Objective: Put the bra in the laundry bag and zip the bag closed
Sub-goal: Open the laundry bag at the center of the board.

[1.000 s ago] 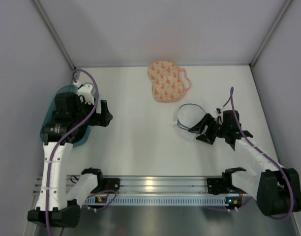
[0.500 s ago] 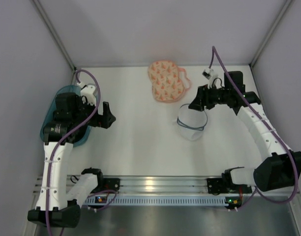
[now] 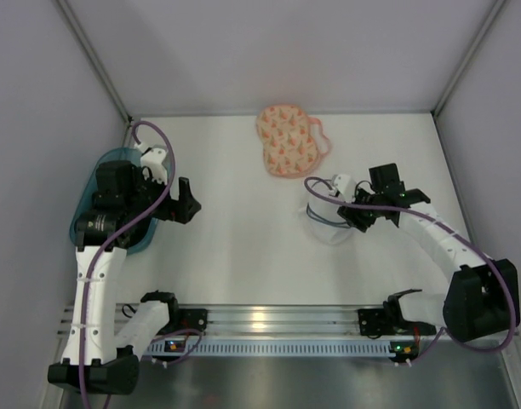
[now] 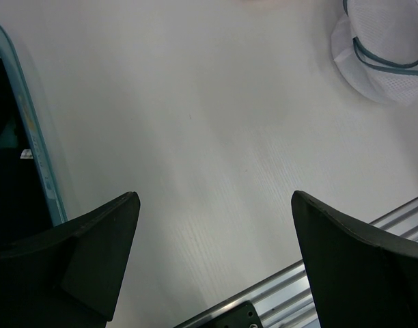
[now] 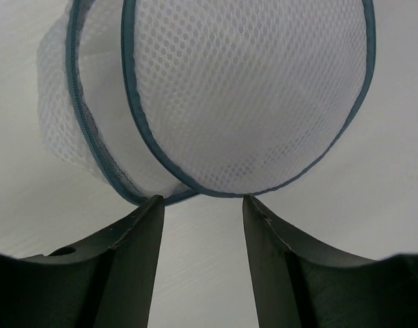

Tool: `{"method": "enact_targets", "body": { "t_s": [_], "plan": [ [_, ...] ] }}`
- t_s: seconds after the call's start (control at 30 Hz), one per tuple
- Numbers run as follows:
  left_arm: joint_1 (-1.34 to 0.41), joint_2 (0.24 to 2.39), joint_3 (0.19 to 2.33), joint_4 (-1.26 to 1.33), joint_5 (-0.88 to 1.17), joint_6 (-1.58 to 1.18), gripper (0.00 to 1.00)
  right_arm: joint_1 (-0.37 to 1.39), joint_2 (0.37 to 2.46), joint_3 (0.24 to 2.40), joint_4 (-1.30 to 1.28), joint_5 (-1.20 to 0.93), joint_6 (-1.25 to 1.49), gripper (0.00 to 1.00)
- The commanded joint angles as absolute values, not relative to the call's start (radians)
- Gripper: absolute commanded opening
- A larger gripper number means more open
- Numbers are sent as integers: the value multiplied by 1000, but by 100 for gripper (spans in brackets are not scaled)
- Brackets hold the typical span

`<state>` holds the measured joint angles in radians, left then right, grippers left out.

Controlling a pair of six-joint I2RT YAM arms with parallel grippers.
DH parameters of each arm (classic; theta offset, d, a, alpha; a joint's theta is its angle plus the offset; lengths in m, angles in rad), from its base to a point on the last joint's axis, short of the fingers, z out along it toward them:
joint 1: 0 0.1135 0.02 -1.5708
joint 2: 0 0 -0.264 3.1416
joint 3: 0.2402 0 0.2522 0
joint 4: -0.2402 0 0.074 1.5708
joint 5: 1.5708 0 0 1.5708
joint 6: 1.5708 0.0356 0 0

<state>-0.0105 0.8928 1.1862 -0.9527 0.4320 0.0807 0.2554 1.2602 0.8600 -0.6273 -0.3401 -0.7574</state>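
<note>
A white mesh laundry bag (image 3: 329, 223) with a teal zip lies at centre right, its round lid part open; it also shows in the right wrist view (image 5: 250, 96) and the left wrist view (image 4: 383, 41). My right gripper (image 3: 356, 213) is open and empty, with its fingertips (image 5: 153, 205) at the bag's near rim. A peach two-lobed printed piece (image 3: 286, 141) with a pink loop lies at the back. No black bra shows clearly; something black with a white tag (image 4: 7, 171) lies in the teal bin. My left gripper (image 3: 186, 202) is open and empty (image 4: 216, 198).
The teal bin (image 3: 78, 215) stands at the left wall under my left arm; its rim shows in the left wrist view (image 4: 38, 137). Grey walls close the left, back and right. A metal rail (image 3: 269, 319) runs along the near edge.
My right arm turned its gripper and shifted a little at the mesh bag's right side. The left arm has not moved. The bag and peach piece stayed put.
</note>
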Motion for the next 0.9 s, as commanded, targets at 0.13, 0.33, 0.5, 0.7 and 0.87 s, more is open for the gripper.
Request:
{"method": "enact_targets", "body": {
  "t_s": [0.13,0.33,0.5,0.7,0.87],
  "plan": [
    [-11,884,1183,-942,454,94,99,213,1317,926,-509,-325,-783,50],
    [-11,897,1180,-940,459,100,99,20,1593,1244,-653,-575,-439,55],
    [-9,905,1192,-940,451,104,99,-121,1716,1307,-686,-771,-235,56],
    [-11,908,1180,-940,446,117,99,-156,1772,1220,-673,-889,-114,56],
    [-9,914,1183,-940,443,110,99,-163,1833,1172,-637,-920,-75,56]
  ]
}}
